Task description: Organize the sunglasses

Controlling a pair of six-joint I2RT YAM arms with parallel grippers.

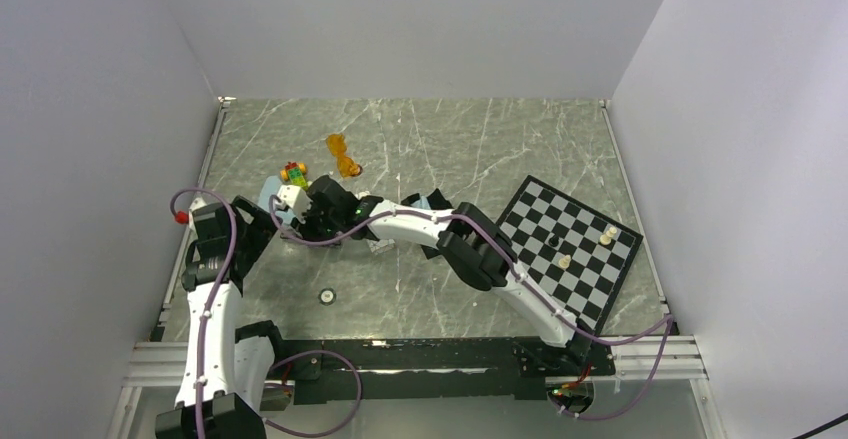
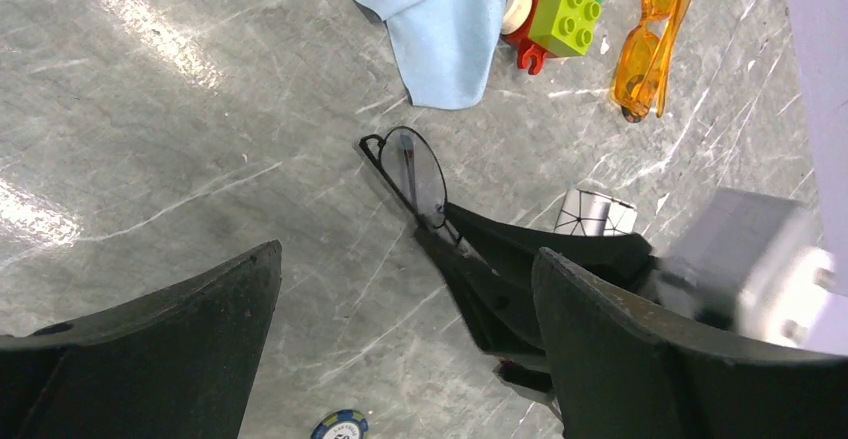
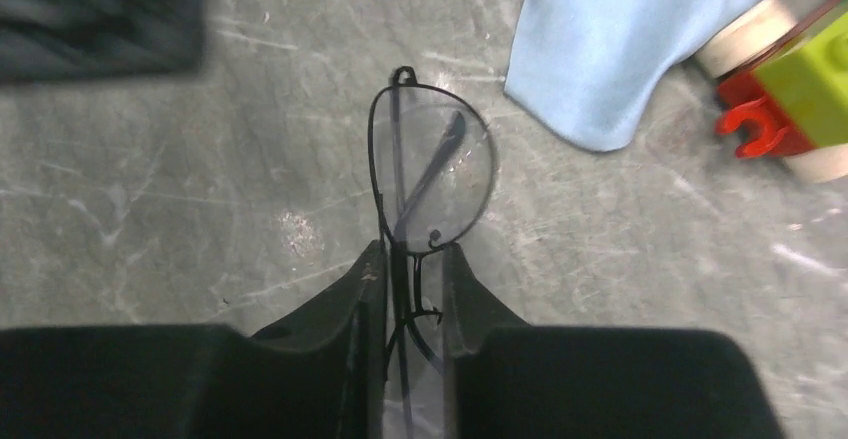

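Sunglasses (image 3: 435,174), wire-framed | clamped in right tool (image 3: 410,264), lens jutting ahead | left tool (image 2: 405,254) wide

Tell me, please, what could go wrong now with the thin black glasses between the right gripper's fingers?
1. The right gripper pinches the black wire glasses only near the thin bridge, so they may twist, slip or bend.
2. The open left gripper hangs very close to it; the arms could bump and knock the glasses loose.

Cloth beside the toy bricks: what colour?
The cloth is plain light blue; the right wrist view shows it best.
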